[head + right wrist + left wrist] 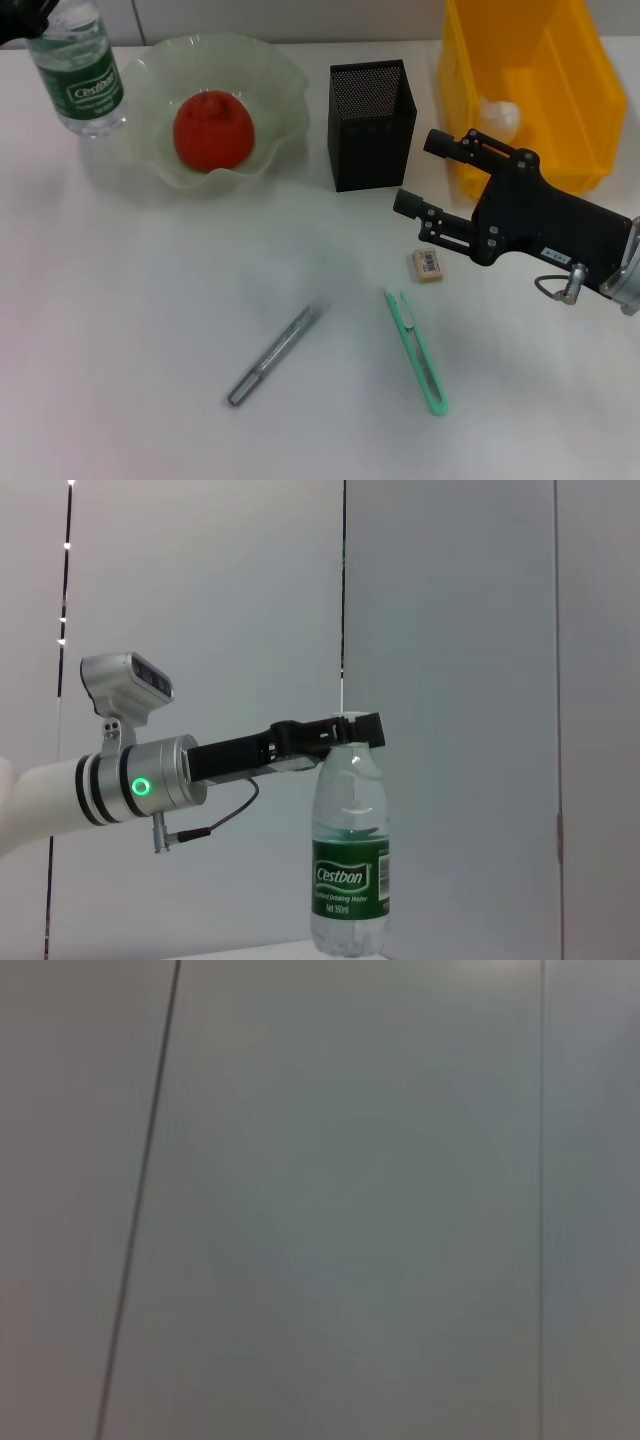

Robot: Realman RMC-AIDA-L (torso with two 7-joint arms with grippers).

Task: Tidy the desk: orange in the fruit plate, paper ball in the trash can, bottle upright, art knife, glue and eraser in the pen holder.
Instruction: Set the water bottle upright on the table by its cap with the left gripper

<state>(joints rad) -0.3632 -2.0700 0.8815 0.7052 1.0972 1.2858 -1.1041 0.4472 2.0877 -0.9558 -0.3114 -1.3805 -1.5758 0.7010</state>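
The bottle (82, 75) hangs upright above the desk (150, 300) at the far left, and my left gripper (30, 20) is shut on its cap. The right wrist view shows that same left gripper (345, 730) closed around the top of the bottle (350, 870). The orange (213, 130) lies in the fruit plate (290, 90). The paper ball (500, 115) rests inside the trash can (560, 90). My right gripper (416, 172) hovers open between the pen holder (371, 125) and the trash can, just above the eraser (428, 265). The art knife (417, 350) and the glue (272, 355) lie on the desk nearer me.
The left wrist view shows only a grey wall panel (330, 1200). The pen holder stands between the fruit plate and the trash can. Bare tabletop stretches along the front left.
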